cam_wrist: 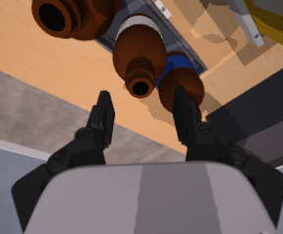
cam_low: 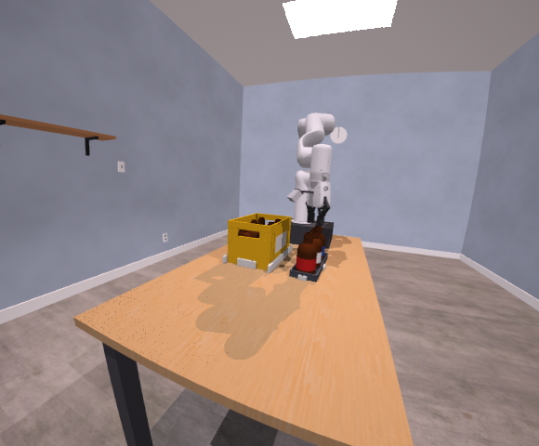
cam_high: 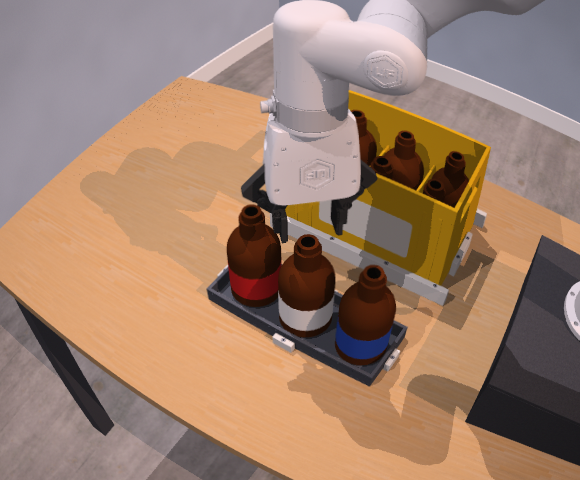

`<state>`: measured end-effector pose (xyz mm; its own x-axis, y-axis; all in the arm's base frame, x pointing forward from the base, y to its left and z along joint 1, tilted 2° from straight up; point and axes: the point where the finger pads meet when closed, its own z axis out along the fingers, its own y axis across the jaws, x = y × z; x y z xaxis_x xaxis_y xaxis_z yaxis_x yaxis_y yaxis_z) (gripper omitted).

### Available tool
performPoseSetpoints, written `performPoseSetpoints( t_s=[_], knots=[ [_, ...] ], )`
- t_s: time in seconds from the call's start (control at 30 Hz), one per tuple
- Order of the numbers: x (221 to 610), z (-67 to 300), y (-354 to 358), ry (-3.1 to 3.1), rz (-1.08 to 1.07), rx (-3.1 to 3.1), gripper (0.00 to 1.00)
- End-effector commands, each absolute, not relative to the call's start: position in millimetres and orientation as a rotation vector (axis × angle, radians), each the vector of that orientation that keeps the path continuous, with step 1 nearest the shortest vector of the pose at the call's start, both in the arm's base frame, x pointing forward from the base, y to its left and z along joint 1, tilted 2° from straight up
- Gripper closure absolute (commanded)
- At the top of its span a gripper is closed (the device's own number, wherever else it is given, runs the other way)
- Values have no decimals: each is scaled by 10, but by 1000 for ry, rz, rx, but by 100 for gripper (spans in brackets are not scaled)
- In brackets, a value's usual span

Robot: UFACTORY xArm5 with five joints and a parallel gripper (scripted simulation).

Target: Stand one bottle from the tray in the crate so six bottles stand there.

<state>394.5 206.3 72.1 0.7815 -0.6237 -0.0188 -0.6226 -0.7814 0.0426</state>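
Yellow crate, behind the jaws: five brown bottles visible in its cells; the cell nearest the gripper is hidden by the arm, contents cannot be told. Dark tray, below and in front of the jaws: three brown bottles upright in a row, red-label bottle, white-label bottle, blue-label bottle. Gripper hangs over the tray's rear edge, jaws partly open, holding nothing; the white-label bottle's neck lies beneath the gap in the wrist view. Wooden bench on dark legs; grey floor, blue-grey walls, one wall shelf.
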Motion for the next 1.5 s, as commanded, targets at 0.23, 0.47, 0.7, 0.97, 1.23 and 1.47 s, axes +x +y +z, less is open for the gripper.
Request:
performPoseSetpoints(
  t_s=[0.23,0.47,0.7,0.97,1.23,1.47],
  knots=[
    [3956,701,2066,-1027,-45,2936,35],
    [3955,641,2063,-1027,-45,2936,35],
    [3952,572,2062,-1027,-45,2936,35],
    [3948,484,2060,-1027,-45,2936,35],
    [3945,397,2059,-1027,-45,2936,35],
    [3943,359,2058,-1027,-45,2936,35]
  ],
)
